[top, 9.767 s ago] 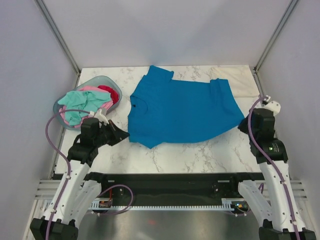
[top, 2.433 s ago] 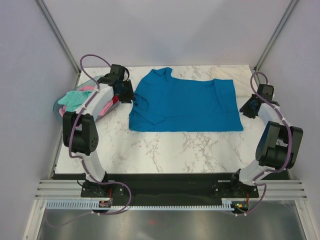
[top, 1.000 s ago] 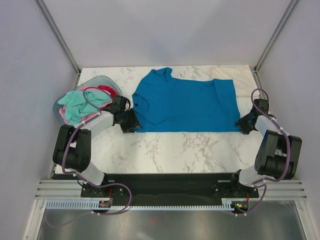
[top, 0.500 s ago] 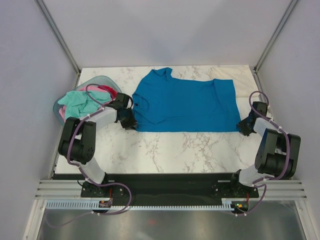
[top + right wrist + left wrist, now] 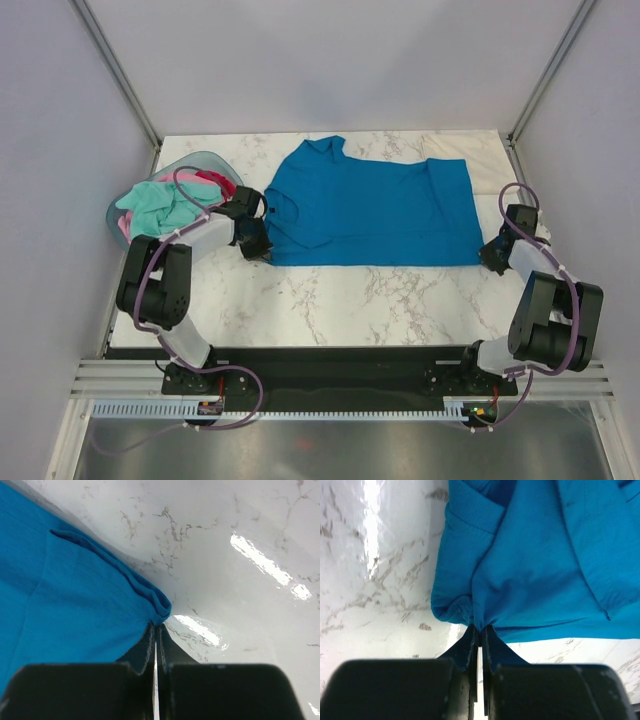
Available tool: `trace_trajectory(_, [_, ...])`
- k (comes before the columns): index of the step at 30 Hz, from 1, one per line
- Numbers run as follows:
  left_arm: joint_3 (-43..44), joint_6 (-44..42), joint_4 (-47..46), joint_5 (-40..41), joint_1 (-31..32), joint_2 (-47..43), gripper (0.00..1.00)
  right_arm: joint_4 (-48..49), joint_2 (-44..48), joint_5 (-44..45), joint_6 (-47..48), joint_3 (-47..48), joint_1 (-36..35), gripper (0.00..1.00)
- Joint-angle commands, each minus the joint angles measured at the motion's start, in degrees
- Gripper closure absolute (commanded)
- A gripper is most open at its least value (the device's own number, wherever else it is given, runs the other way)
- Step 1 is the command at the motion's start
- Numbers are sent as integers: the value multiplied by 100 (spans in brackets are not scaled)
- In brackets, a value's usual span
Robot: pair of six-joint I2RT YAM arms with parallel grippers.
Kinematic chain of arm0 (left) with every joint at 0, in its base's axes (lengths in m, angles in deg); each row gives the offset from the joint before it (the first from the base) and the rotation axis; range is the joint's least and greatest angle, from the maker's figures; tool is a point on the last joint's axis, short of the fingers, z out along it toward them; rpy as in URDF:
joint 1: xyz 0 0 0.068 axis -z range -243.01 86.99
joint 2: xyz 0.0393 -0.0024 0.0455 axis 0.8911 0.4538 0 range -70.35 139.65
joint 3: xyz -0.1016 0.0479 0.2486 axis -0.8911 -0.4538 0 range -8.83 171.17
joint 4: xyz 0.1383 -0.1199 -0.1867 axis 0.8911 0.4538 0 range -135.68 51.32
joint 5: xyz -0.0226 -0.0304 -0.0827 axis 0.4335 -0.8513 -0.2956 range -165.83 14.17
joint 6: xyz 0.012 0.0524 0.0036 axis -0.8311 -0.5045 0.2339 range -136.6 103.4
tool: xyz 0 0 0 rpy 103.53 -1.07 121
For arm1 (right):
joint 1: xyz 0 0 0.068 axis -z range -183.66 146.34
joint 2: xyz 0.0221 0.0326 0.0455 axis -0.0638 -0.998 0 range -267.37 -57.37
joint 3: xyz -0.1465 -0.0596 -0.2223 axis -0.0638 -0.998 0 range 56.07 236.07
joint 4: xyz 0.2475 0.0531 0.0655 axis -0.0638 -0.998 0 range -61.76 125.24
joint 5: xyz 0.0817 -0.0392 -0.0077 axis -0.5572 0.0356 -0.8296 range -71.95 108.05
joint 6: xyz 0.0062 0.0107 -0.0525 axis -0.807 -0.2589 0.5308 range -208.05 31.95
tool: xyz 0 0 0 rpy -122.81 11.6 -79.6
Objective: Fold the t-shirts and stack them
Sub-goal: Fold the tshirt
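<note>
A bright blue t-shirt (image 5: 370, 212) lies spread flat on the marble table, collar to the left. My left gripper (image 5: 258, 250) is shut on the shirt's near left corner; in the left wrist view the blue cloth (image 5: 530, 560) bunches into the closed tips (image 5: 480, 628). My right gripper (image 5: 487, 252) is shut on the near right hem corner, and the right wrist view shows the folded blue edge (image 5: 75, 595) pinched at the tips (image 5: 156, 626). A cream shirt (image 5: 488, 160) lies under the blue one at the back right. Mint green (image 5: 155, 205), pink and red shirts fill the basket.
The pale blue-grey oval basket (image 5: 190, 162) stands at the back left, right behind my left arm. Metal frame posts rise at both back corners. Bare marble (image 5: 370, 300) runs along the near side of the table.
Both grippers have closed on the blue shirt's near corners. The left one slid slightly inward onto the corner; the right one shifted a little toward the hem.
</note>
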Motion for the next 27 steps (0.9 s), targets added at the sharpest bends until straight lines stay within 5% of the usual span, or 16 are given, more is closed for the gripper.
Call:
trace_trajectory(1, [-333,-273,324,105,27,-473,98,-332,315,382,123,-72,22,100])
trace_trajectory(21, [-1635,-62,728,-71,343,-1959,98,-886,1967,461,79,-1031,338,100])
trace_trajectory(24, [-1487,0,894,-54,379,-2188,86,-1027,2152,453,114,-935,347,99])
trace_trajectory(27, [-970,-71,1175,384,352,-2258,67,-1176,2196,278,245,-636,347,82])
